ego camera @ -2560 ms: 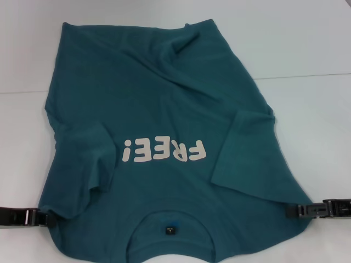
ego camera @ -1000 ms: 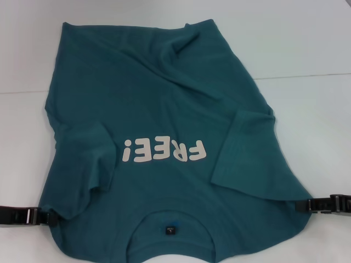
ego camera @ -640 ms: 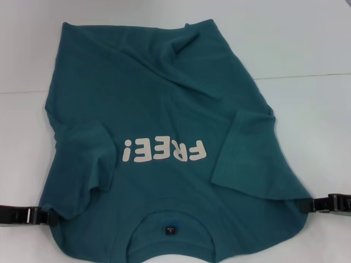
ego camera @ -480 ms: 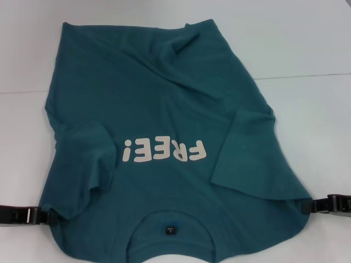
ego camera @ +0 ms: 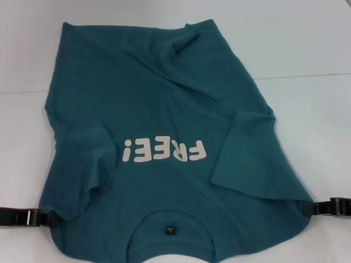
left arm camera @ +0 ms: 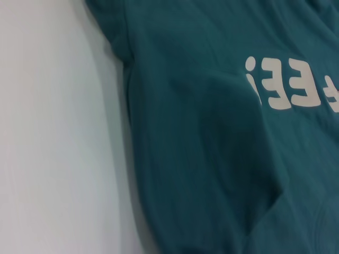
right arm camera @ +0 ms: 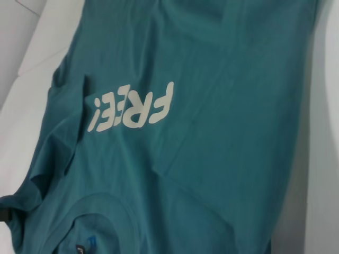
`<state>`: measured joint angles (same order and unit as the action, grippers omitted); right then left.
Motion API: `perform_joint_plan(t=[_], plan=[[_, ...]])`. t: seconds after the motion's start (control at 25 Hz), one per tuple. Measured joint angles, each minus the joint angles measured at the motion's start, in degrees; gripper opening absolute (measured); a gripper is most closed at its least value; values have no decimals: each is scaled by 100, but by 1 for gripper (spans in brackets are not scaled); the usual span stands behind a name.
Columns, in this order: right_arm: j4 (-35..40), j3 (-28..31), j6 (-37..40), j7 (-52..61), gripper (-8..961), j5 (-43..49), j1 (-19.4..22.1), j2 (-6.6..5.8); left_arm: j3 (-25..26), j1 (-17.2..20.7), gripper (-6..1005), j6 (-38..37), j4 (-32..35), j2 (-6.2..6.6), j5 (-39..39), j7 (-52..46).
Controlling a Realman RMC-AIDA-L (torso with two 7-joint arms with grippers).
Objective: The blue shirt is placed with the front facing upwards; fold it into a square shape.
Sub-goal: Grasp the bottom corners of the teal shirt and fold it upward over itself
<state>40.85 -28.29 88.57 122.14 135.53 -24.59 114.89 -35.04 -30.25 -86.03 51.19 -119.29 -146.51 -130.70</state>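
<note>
White tabletop (ego camera: 307, 38) carries blue shirt (ego camera: 164, 98), front up, collar toward robot, hem far. Left gripper (ego camera: 44, 217) at near-left shoulder edge, right gripper (ego camera: 311, 209) at near-right edge; left closed on the cloth, right finger state cannot tell. Shirt lies between them, long axis running away.

Blue shirt (ego camera: 164, 98): matt soft knit cloth, creased; white lettering (ego camera: 164, 150) flat, smooth print. Desk (ego camera: 307, 44): smooth white, faint sheen. Left pincer (ego camera: 41, 217), right pincer (ego camera: 312, 208): black, hard, plastic-looking.
</note>
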Motion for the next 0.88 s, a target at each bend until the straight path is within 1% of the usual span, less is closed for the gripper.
perform_joint_plan(t=[0.2,0.28,0.52,0.76,0.88], plan=[[-5,223,192,-241,4,-20,151,3,95,-5,20,-339,24,66,0,-17],[-7,261,236,-265,4,-33,210,3,263,0,20,-525,37,101,0,-4],[-7,478,382,-396,4,-62,441,-58,591,39,20,-862,40,168,-3,27],[1,684,561,-574,4,-62,660,-171,831,91,21,-1256,47,184,-27,67],[1,788,670,-661,4,-63,755,-247,978,141,21,-1497,46,216,-41,85]])
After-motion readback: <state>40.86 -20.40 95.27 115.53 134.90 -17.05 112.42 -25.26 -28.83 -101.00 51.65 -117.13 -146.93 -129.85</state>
